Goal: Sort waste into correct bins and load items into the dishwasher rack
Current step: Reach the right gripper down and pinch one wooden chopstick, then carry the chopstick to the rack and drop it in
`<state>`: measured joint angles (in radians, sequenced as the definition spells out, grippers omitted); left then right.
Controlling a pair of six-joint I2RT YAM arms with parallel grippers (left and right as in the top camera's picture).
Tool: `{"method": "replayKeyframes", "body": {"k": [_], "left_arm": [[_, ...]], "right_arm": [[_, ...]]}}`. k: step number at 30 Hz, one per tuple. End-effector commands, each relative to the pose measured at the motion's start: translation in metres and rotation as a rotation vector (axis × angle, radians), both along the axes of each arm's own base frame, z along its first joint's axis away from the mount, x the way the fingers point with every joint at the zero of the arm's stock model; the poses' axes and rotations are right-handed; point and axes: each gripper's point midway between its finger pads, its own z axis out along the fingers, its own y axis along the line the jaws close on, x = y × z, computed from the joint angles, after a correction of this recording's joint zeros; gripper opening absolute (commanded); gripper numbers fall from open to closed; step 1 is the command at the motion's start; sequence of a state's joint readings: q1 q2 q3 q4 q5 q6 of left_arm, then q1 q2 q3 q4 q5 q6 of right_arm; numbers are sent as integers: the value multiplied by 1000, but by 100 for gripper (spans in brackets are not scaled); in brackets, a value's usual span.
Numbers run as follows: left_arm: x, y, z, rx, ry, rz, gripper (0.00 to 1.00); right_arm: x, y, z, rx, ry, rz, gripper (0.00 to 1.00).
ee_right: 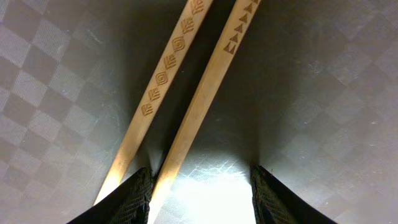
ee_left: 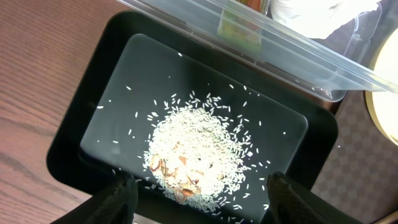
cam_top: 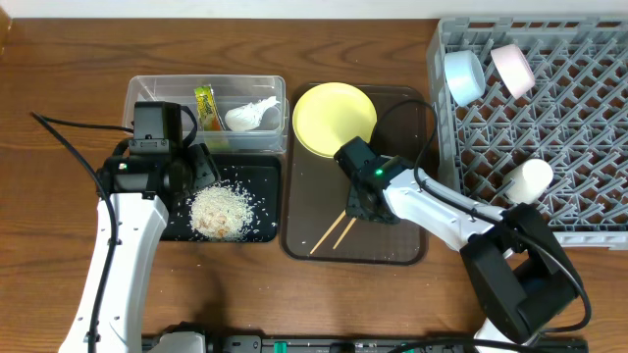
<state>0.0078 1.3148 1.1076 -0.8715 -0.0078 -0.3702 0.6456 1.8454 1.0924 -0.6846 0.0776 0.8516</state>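
A pile of rice [cam_top: 220,209] lies in the black tray [cam_top: 263,196]. The green-and-yellow wrapper [cam_top: 205,106] and crumpled white paper [cam_top: 250,115] lie in the clear tub [cam_top: 157,90]. My left gripper [ee_left: 199,199] is open and empty high above the rice [ee_left: 199,149]. The yellow plate [cam_top: 334,118] and two chopsticks [cam_top: 334,235] lie on the brown serving tray [cam_top: 402,250]. My right gripper [ee_right: 199,193] is open, low over the chopsticks; one chopstick [ee_right: 205,93] runs between its fingers, the other [ee_right: 165,93] lies outside the left finger. The rack [cam_top: 589,196] holds the light blue bowl [cam_top: 463,76], pink bowl [cam_top: 512,69] and white cup [cam_top: 525,179].
The clear tub [ee_left: 298,50] borders the black tray's far side. The serving tray sits between the black tray and the rack. Bare wooden table [cam_top: 59,118] lies to the left and along the front edge.
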Motion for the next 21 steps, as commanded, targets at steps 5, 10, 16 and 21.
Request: {"method": "replayKeyframes", "body": {"k": [5,10,16,21], "left_arm": [[1,4,4,13,-9,22,70],[1,4,4,13,-9,22,70],[1,4,4,13,-9,22,70],[1,4,4,13,-9,22,70]], "right_arm": [[0,-12,-8,-43,10,-30,29],[4,-19,-8,-43,11,-56,15],[13,-34,-7,-45,9,-87,1],[30,-48,9,-40,-25,-8,1]]}}
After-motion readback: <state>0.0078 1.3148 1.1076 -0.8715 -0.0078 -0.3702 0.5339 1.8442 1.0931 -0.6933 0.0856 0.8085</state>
